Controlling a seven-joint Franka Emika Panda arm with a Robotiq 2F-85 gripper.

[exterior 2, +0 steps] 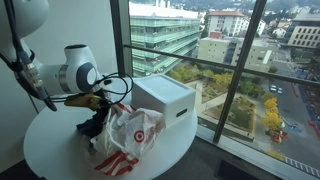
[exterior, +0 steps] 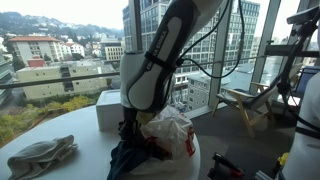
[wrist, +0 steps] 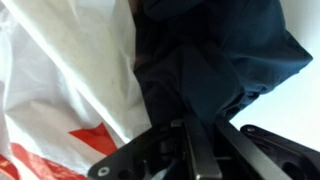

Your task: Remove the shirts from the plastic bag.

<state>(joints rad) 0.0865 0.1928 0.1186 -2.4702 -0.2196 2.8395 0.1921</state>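
Right, my gripper [wrist: 192,150] is clamped narrow on the dark navy cloth shirt [wrist: 215,70]. Fabric touches the crinkled white plastic bag with red print [wrist: 70,90] beside it.

No letters or numbers can be read anywhere. The one mark stands on the crumpled white plastic bag with red print [exterior 2: 118,138]: a red bullseye emblem [exterior 2: 143,127], a ring around a dot, on the bag's 3 o'clock side in an exterior view. The wrist view shows only a red fragment of print [wrist: 85,140] at 7 o'clock, its shape unreadable.
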